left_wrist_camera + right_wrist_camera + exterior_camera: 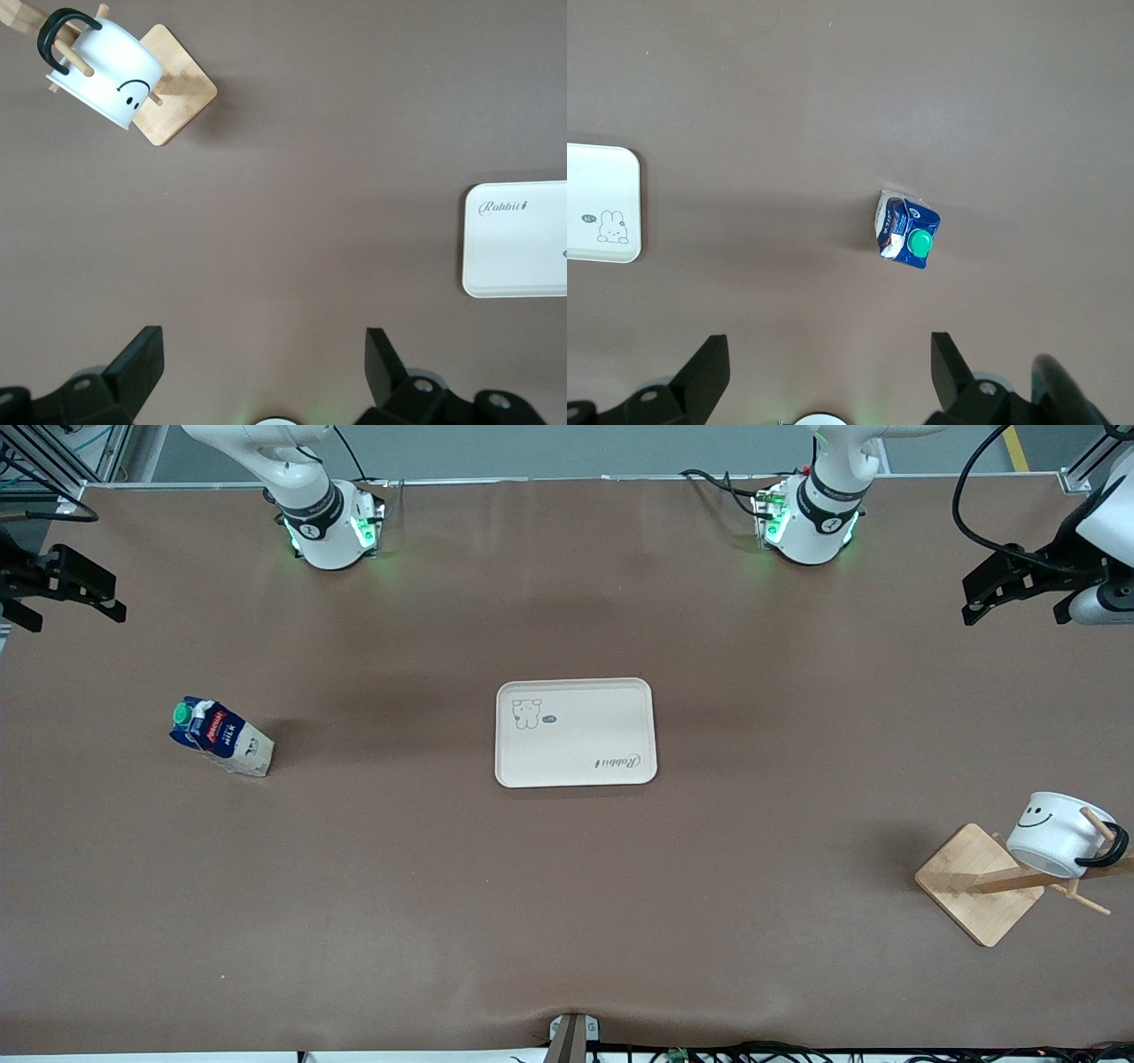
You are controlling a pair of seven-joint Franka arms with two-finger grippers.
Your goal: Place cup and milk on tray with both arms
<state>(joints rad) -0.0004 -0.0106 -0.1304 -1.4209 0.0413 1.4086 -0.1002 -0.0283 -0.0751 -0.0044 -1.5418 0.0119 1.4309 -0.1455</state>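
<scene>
The cream tray [585, 731] lies flat mid-table with nothing on it; its edge also shows as the tray [518, 261] and the tray [602, 190]. The milk [220, 735] stands toward the right arm's end of the table, and in the right wrist view the milk [906, 232] shows its green cap. The cup [1056, 833] hangs tilted on a peg of a wooden rack toward the left arm's end; the cup [104, 78] shows its smiley face. My left gripper [1014, 614] hangs open above that end, with the left gripper [263, 352] holding nothing. My right gripper [75, 615] is open above its own end, and the right gripper [830, 354] is empty too.
The rack's square wooden base [979, 884] sits near the table's edge at the left arm's end, nearer the front camera than the tray. Both arm bases [332, 527] glow green along the table's back edge. Brown tabletop [567, 886] spreads around the tray.
</scene>
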